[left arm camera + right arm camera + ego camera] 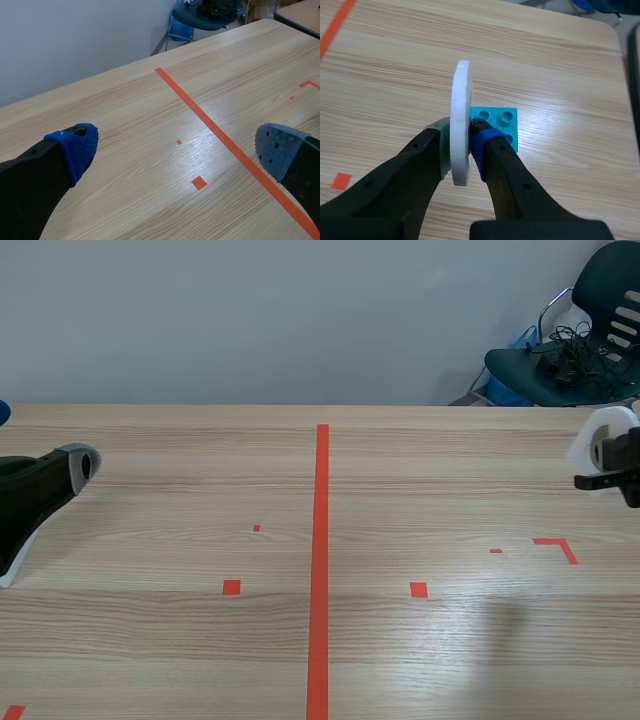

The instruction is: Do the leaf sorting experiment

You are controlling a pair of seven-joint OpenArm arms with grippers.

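1. My right pincer (461, 150) is clamped on the rim of a white disc (461, 95). It holds the disc on edge, raised over the right side of the surface (200, 640).
2. A cyan block (506, 120) is up in the air, right against the disc.
3. My left pincer (175, 150) gapes wide and holds nothing, high at the left.
4. I judge the step to be setting the disc down. I would turn it flat, then lower it slowly with a firm grip.
5. I see no leaves yet.
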